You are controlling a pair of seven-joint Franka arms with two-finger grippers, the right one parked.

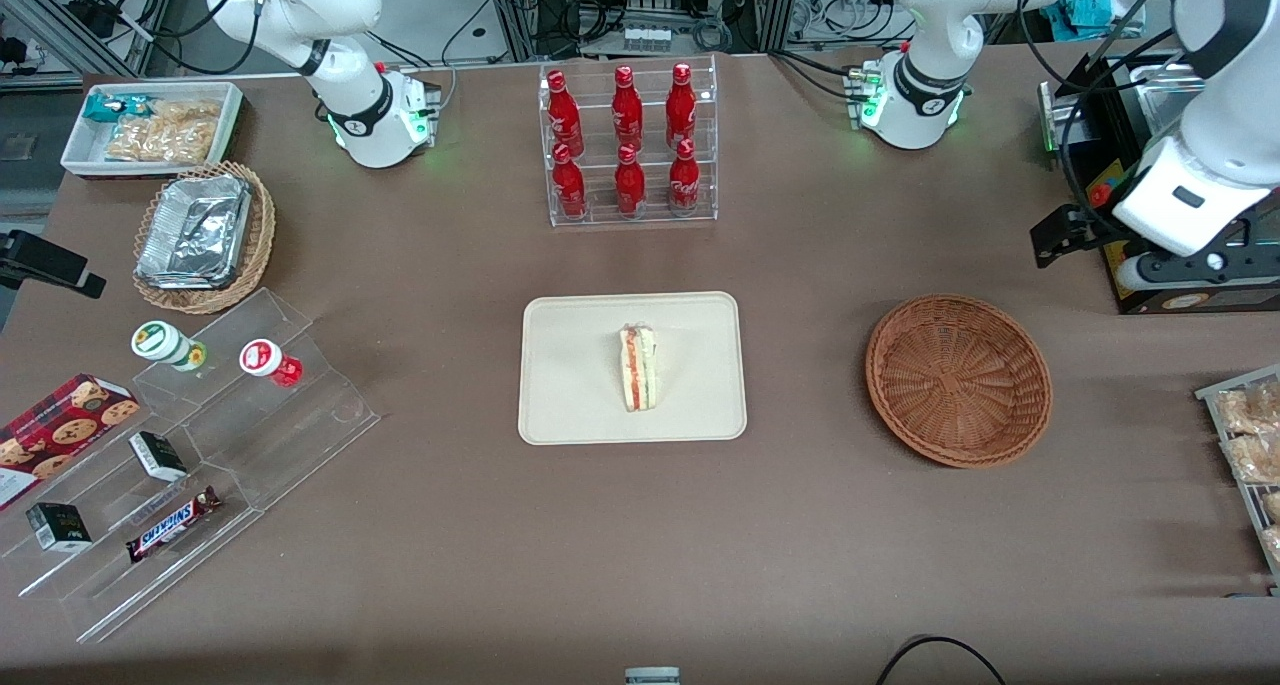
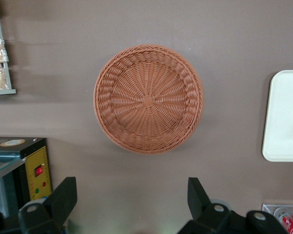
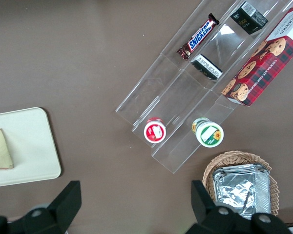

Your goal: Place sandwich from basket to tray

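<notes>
The sandwich (image 1: 637,368), a pale bread wedge with red and green filling along its cut edge, lies near the middle of the cream tray (image 1: 570,405). The reddish-brown wicker basket (image 1: 958,380) stands empty beside the tray, toward the working arm's end. My left gripper (image 1: 1150,258) hangs raised above the table, farther from the front camera than the basket, open and empty. The left wrist view shows the empty basket (image 2: 149,100), an edge of the tray (image 2: 285,117) and the gripper (image 2: 131,201) with its fingers wide apart. The parked arm's wrist view shows the sandwich (image 3: 0,151) on the tray (image 3: 31,146).
A clear rack of red bottles (image 1: 628,145) stands farther back than the tray. A black box (image 1: 1110,180) sits close under my arm. A rack of packaged snacks (image 1: 1250,445) lies at the working arm's end. Acrylic steps with snacks (image 1: 190,465), a foil-container basket (image 1: 200,235) and a white bin (image 1: 150,125) lie toward the parked arm's end.
</notes>
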